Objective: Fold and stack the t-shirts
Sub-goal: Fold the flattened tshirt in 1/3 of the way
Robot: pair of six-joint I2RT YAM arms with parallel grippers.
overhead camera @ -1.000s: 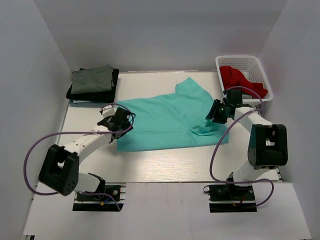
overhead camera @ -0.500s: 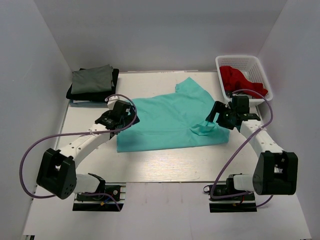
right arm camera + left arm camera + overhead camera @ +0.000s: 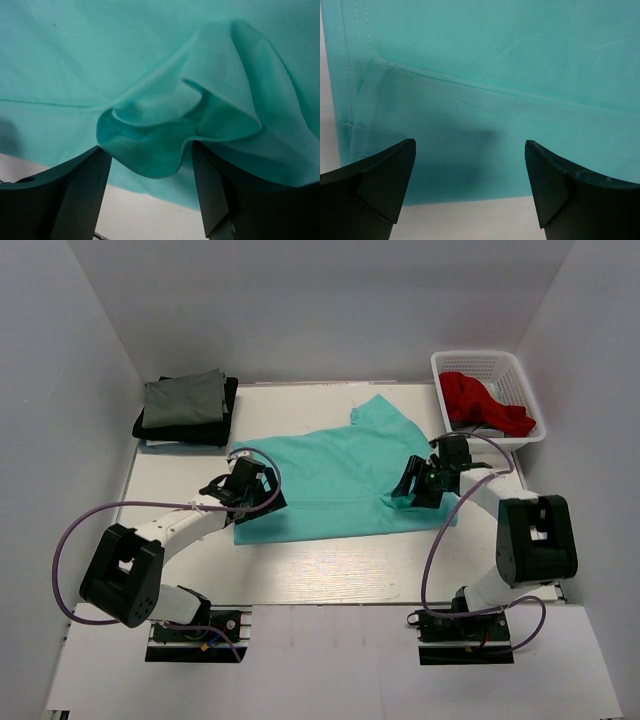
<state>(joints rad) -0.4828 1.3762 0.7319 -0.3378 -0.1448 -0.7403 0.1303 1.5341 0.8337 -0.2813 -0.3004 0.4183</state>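
A light teal t-shirt point(image 3: 340, 470) lies spread flat in the middle of the table. My left gripper point(image 3: 252, 492) is open and empty, just above the shirt's near left corner; its hem and side seam show in the left wrist view point(image 3: 495, 75), between my fingers point(image 3: 470, 142). My right gripper point(image 3: 405, 490) is open over the shirt's near right part. In the right wrist view a bunched fold of teal cloth point(image 3: 165, 125) sits between the spread fingers point(image 3: 151, 147), not pinched. A grey-green shirt point(image 3: 185, 397) lies folded on a black one point(image 3: 228, 412) at the back left.
A white lattice basket point(image 3: 520, 375) at the back right holds a red shirt point(image 3: 480, 402). White walls close in the table on three sides. Bare tabletop point(image 3: 330, 565) lies between the teal shirt and the arm bases.
My right gripper has swung left and come down over the bunched fold at the shirt's right side. My left gripper has shifted a little right, onto the shirt's left corner.
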